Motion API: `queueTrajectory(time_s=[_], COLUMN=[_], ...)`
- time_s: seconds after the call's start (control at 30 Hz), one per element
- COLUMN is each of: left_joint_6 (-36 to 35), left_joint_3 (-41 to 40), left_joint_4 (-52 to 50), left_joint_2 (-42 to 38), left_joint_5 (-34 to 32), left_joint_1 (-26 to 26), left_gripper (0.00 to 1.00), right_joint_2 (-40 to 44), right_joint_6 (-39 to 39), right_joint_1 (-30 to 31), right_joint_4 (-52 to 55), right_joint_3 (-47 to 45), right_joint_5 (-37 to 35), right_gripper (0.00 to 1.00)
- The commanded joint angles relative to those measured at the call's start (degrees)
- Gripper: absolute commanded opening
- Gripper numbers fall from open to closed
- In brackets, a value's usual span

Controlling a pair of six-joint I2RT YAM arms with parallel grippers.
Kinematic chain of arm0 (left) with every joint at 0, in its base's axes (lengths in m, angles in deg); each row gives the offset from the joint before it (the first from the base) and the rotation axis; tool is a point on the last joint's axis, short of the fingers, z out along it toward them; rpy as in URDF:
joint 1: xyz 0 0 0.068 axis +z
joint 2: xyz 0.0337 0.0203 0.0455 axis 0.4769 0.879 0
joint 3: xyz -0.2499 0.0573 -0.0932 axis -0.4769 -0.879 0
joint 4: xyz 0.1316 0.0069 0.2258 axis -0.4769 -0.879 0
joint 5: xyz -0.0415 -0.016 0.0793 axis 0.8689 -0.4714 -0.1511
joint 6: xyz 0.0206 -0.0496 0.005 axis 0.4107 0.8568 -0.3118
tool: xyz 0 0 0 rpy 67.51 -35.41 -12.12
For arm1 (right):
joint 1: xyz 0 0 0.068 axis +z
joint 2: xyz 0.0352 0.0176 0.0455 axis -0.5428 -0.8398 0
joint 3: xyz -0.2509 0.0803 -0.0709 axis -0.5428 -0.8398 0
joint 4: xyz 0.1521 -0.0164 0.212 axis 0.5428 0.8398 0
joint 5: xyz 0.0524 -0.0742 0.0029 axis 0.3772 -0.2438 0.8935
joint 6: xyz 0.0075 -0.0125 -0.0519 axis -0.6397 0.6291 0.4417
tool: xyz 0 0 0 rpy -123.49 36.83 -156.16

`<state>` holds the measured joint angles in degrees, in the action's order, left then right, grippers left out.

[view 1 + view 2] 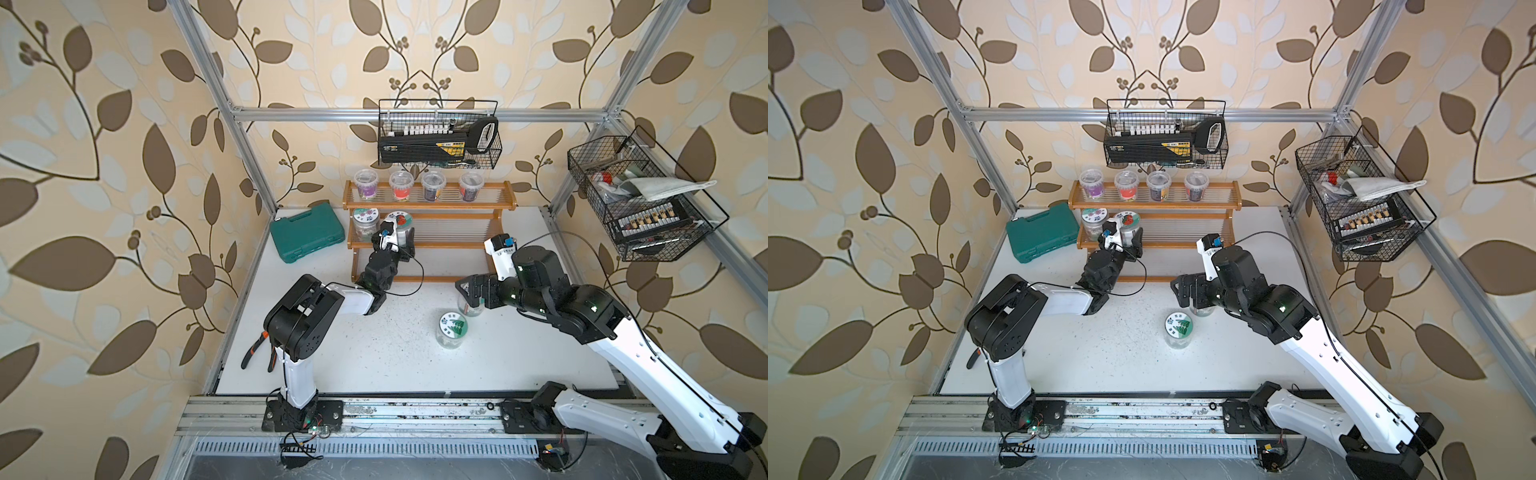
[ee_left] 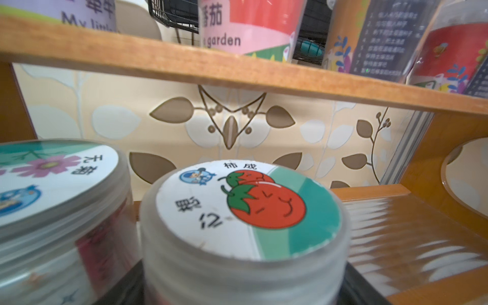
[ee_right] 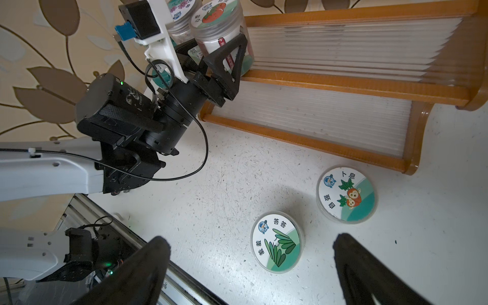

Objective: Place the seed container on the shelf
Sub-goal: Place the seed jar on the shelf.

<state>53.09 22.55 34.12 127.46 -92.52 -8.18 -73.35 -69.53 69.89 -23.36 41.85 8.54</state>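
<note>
While the left arm stretches from its base at the near edge of the tabletop [image 1: 374, 353] toward the far edge, its wrist stays nearly level and the left gripper [image 1: 395, 243] reaches the middle tier of the shelf [image 1: 457, 204]. Its fingers [image 3: 232, 60] are spread wide but pressed against both sides of the seed container [image 2: 248, 208], a clear jar with a tomato on its lid. The jar stands upright near the left end of that tier, at its front rail, just beside a flower-lid jar [image 1: 365, 216] at the tier's left end.

Bent at the elbow, the right arm hangs over the middle of the tabletop with the right gripper [image 3: 250, 239] pointing diagonally down. Its fingers [image 3: 340, 245] are spread apart and hold nothing. Below it stand a leaf-lid jar [image 1: 451, 326] and, nearer the shelf's lowest tier, a carrot-lid jar [image 3: 346, 194], close together but apart.

Four printed cups [image 1: 434, 185] line the top tier. A green case [image 1: 307, 235] lies at the far left corner beside the shelf, and pliers [image 1: 257, 353] lie at the left edge by the left arm's base. Two wire baskets [image 1: 438, 137] hang on the frame above.
</note>
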Motion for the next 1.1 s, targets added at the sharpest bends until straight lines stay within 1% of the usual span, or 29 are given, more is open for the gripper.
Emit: queueTrajectory(time_s=[0.0,0.2,0.43,0.57,0.67,0.87,0.97,1.07], left_joint_6=[1.0,1.6,0.4,-0.3,-1.1,-2.2,-2.5,-2.6], left_joint_3=[3.5,5.8,7.2,8.0,8.2,7.3,6.8,6.3], left_joint_4=[3.0,1.7,-0.1,-1.5,-2.2,-2.4,-2.8,-3.6], left_joint_2=[0.6,2.7,3.7,3.9,3.6,2.4,1.5,0.3], left_joint_5=[0.8,0.9,1.2,2.4,3.7,4.1,4.6,5.0], left_joint_1=[1.1,1.7,1.8,1.8,1.8,1.8,1.7,1.6], left_gripper=[0.51,0.52,0.59,0.66,0.76,0.89,0.93,0.95], right_joint_2=[0.7,1.0,1.3,1.3,1.3,1.3,1.2,1.1], right_joint_6=[1.0,1.2,1.3,1.3,1.4,1.3,1.3,1.3], right_joint_1=[-0.6,-1.6,-2.7,-3.1,-3.3,-3.8,-4.0,-4.0], right_joint_4=[-1.0,-1.0,-1.1,-1.2,-1.2,-1.5,-1.6,-1.6], right_joint_3=[-1.1,-1.5,-2.0,-2.3,-2.4,-2.7,-2.9,-2.7], right_joint_5=[1.1,1.9,2.8,3.2,3.5,4.0,4.4,4.7], right_gripper=[0.99,0.99,0.99,0.99,0.99,0.99,0.99,0.99])
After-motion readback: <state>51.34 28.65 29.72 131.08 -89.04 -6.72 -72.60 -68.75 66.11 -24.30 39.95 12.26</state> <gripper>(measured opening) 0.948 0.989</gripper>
